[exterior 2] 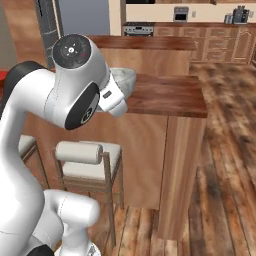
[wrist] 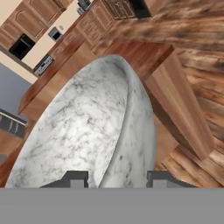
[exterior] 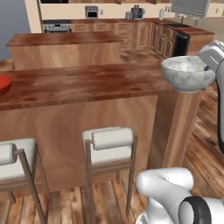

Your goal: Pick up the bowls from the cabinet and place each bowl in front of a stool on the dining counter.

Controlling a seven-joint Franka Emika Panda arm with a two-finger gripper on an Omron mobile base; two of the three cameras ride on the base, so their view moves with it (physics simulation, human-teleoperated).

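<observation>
Marbled grey-white stone fills the hand view: the deeper bowl (wrist: 87, 131) sits right at the claw (wrist: 116, 178), whose two dark finger tips stand on either side of the bowl's rim wall, one inside the hollow and one outside. The claw is clenched on that rim and carries the bowl.

From the left base view, the marbled bowl (exterior: 187, 73) hangs in the air at the right end of the dining counter (exterior: 87, 85), level with or a little above its dark reddish-brown top, its rim running into the white wrist at the right edge. From the right base view, the same bowl (exterior 2: 125, 80) peeks out behind the arm's big white joint, over the counter's near right part; whether its underside touches the wood I cannot tell.

Far to the left on the counter top, the red bowl (exterior: 3, 85) shows as a glossy edge at the frame border, resting on the wood.

Below the counter's lighter panel front stand two stools: one (exterior: 110, 146) roughly under the middle of the counter, another (exterior: 13, 159) to its left, under the red bowl. Both have pale cushions and rolled backrests.

Beyond the counter, a smaller island (exterior: 65, 43) stands before the far kitchen units.
</observation>
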